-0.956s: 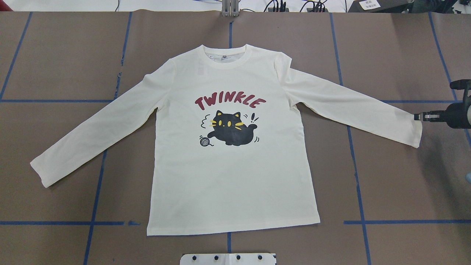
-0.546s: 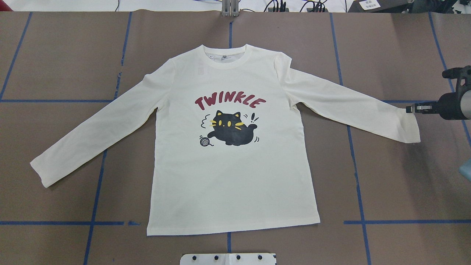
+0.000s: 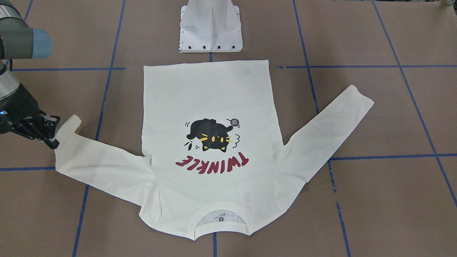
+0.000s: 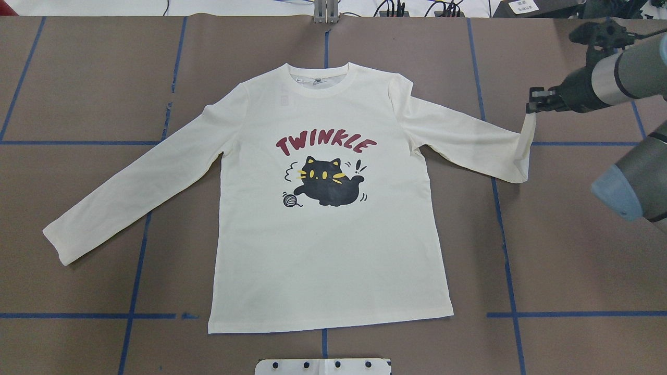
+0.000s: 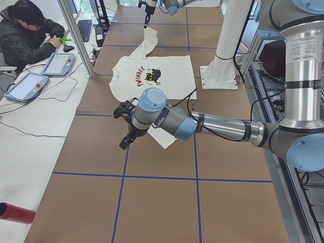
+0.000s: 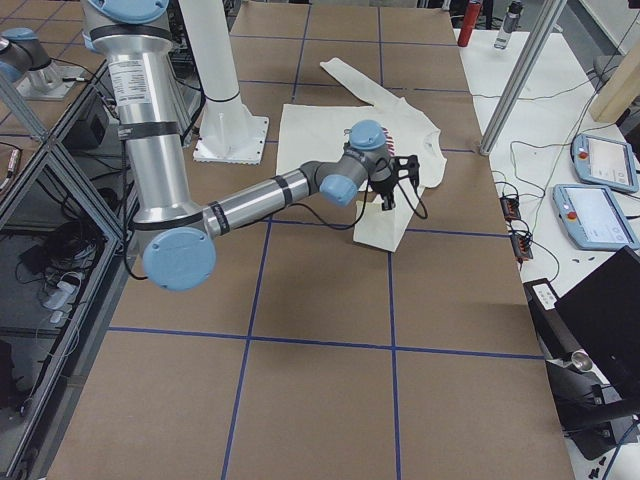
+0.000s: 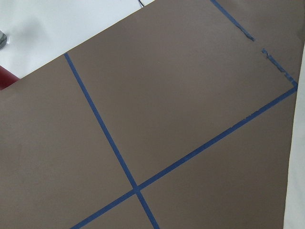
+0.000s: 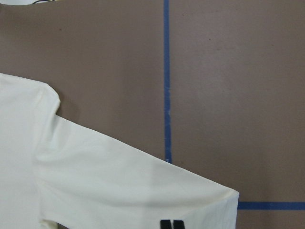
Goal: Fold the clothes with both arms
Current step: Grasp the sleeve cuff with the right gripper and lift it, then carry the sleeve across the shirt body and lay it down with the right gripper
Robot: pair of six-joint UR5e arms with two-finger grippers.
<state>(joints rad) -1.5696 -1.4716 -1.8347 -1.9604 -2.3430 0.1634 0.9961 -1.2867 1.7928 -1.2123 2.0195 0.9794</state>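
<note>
Lifted since a second ago, your right gripper (image 4: 531, 105) clamps the shirt's (image 4: 328, 260) cuff (image 4: 526, 151); sleeve fold seems begun; next carry it over the cat (image 4: 325, 183).

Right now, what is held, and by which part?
The right tool pinches the shirt by the cuff of the nearest sleeve; the left tool holds nothing.

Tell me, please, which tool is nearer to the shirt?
Right. The right tool grips the shirt by one lifted sleeve cuff; the left tool hangs apart from it, beyond the other sleeve's end.
</note>
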